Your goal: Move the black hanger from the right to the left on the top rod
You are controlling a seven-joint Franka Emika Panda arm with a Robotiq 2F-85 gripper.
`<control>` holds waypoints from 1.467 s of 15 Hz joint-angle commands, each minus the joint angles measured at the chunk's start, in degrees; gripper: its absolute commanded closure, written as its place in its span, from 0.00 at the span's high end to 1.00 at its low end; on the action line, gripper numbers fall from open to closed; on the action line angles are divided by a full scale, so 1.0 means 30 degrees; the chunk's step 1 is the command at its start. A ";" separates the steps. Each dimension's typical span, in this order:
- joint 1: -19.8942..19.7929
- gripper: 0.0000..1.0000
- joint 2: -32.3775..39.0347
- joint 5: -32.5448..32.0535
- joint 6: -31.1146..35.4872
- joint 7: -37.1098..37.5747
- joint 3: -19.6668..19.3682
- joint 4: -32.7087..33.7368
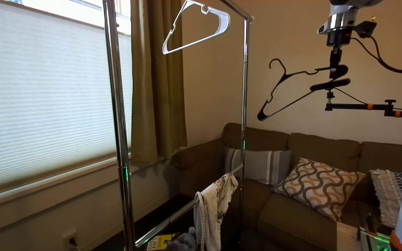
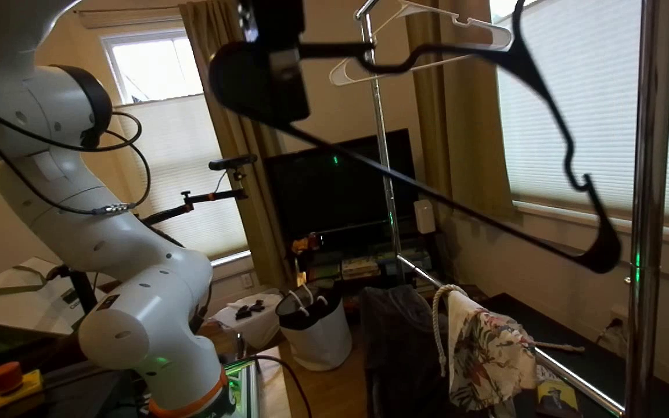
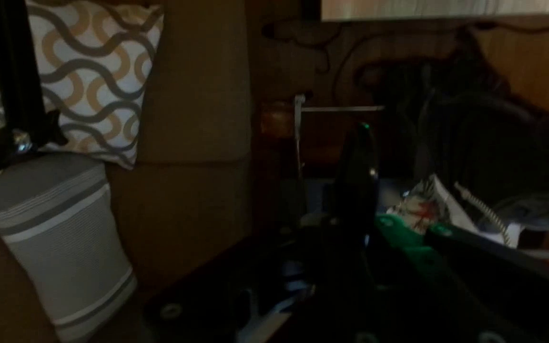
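I have the black hanger (image 1: 284, 76) gripped in my end effector (image 1: 334, 72), with my fingers (image 2: 291, 97) closed across its upper arm, close to one corner. In both exterior views that rounded corner shows just past my fingertips, while the rest of the hanger reaches away from me at a tilt, the far corner lower than the held one. Its hook curls upward in open air in an exterior view.

The top rod (image 1: 236, 9) of the chrome garment rack (image 1: 245, 87) runs out through the upper edge of the frame. My hanger is off the rod. A white hanger (image 1: 224, 23) is near the rod; its hook is cut off by the frame, so I cannot tell how it hangs.

On the rack's lower crossbar (image 1: 166, 222) a floral cloth (image 2: 488, 354) is draped, with a pale rope (image 1: 202, 218) hanging beside it. A dark grey garment (image 2: 389, 354) is next to them.

A brown sofa (image 1: 326, 150) carries a grey striped cushion (image 1: 257, 165) and a wavy-patterned cushion (image 1: 319, 186); the wrist view also shows both. That view is too dark around my fingers for me to make out the grip there.
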 commanded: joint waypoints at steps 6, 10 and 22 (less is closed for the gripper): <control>0.0868 0.05 -0.1063 -0.1734 -0.2709 -0.1461 0.0253 -0.0951; 0.1450 0.01 -0.1531 -0.2647 -0.3266 -0.2719 0.1288 -0.1660; 0.6354 0.01 -0.4274 -0.1352 -0.3424 -0.6731 0.4072 -0.2704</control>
